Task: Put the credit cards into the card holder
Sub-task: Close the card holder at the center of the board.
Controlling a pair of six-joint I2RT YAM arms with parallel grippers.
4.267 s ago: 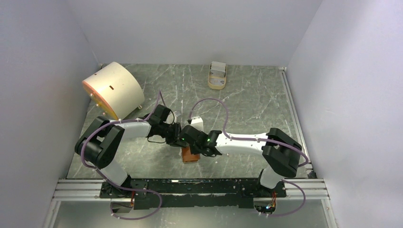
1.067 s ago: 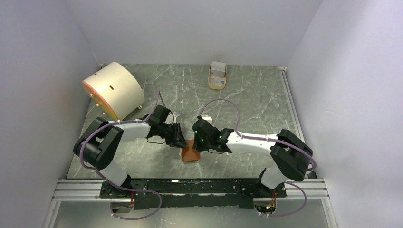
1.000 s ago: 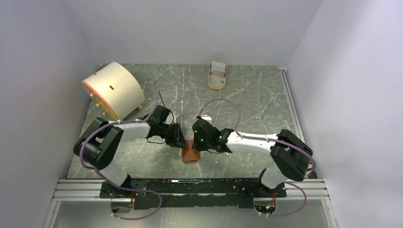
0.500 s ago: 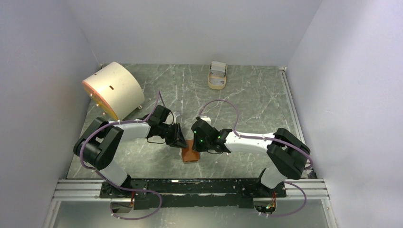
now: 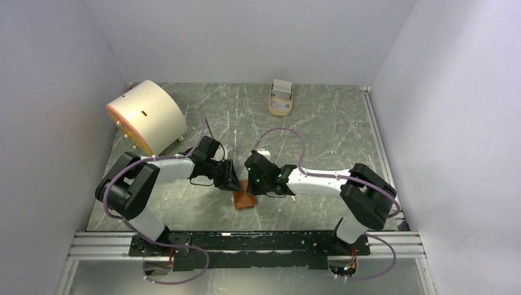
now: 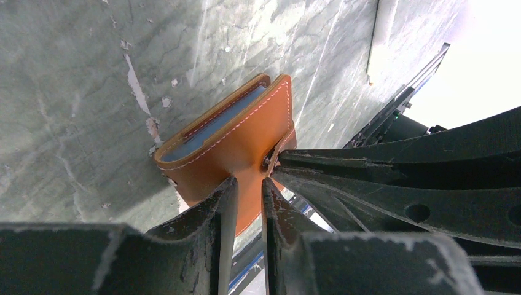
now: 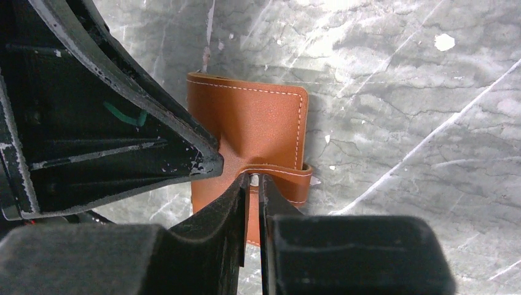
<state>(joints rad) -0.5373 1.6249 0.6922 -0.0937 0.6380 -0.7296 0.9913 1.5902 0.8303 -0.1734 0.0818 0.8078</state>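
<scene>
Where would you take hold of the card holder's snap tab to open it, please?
Pinch the snap tab at its free end, over the cover of the card holder, coming from above across the strap's width. That end looks bowed up off the leather, leaving room beneath; the other end wraps round the edge.

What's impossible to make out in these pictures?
- Brown leather folding wallet: top view, mostly under the left gripper and right gripper.
- Its pockets: left wrist view, cover hides all but a blue sliver.
- Pale items in the tan oval tray: top view, too small to identify.
</scene>
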